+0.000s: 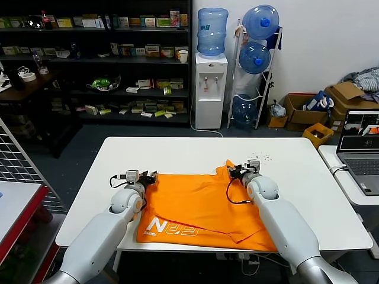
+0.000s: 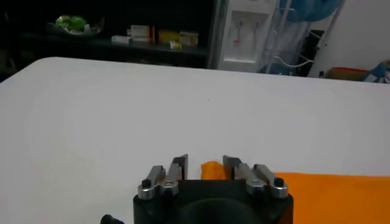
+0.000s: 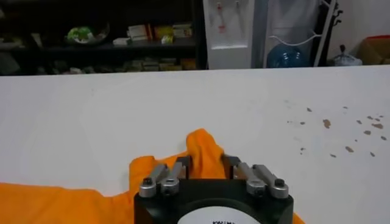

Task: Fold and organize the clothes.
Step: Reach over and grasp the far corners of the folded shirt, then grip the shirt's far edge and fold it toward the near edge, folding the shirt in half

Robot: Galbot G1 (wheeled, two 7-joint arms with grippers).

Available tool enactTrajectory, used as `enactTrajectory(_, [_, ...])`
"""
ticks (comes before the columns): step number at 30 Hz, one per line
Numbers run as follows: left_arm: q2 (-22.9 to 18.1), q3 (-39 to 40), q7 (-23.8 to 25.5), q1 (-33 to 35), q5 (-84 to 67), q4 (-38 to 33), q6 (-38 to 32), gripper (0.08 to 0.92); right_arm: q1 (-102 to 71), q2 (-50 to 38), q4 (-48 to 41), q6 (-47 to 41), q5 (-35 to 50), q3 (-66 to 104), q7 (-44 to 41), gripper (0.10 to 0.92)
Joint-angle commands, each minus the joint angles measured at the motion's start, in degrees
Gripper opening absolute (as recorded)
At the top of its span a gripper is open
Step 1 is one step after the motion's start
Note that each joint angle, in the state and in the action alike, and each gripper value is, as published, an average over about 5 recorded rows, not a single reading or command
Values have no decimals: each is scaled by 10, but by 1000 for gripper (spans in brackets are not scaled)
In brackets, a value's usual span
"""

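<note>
The bright orange T-shirt (image 1: 201, 204) lies spread on the white table (image 1: 189, 151), with its white lettering (image 1: 172, 228) at the near edge. My left gripper (image 1: 151, 176) is at the shirt's far left corner. In the left wrist view that gripper (image 2: 205, 159) stands open, with a small fold of the shirt (image 2: 211, 169) between the jaws, against one finger and clear of the other. My right gripper (image 1: 232, 171) is at the far right corner. In the right wrist view it (image 3: 206, 159) is partly open around a raised bunch of the shirt (image 3: 201, 143).
An open laptop (image 1: 361, 142) sits on a side table to the right. A water dispenser (image 1: 211, 77), a bottle rack (image 1: 256, 65) and dark shelves (image 1: 95, 59) stand behind the table. Small brown spots (image 3: 347, 131) mark the tabletop beyond the right gripper.
</note>
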Motion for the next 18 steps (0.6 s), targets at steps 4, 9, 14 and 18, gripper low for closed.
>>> enactTrajectory(4, [-7, 1, -8, 5, -6, -9, 1, 298, -7, -2, 13, 53, 2, 7, -6, 193])
enactTrajectory(9, [-2, -7, -15, 16, -7, -38, -1, 152, -27, -14, 56, 78, 12, 20, -3, 125])
enactTrajectory(14, [19, -21, -29, 45, -8, -116, -2, 102, -77, -42, 139, 77, 28, 38, 5, 125])
enactTrajectory(18, [39, -36, -46, 86, -10, -194, -1, 102, -130, -71, 211, 58, 41, 55, 15, 125])
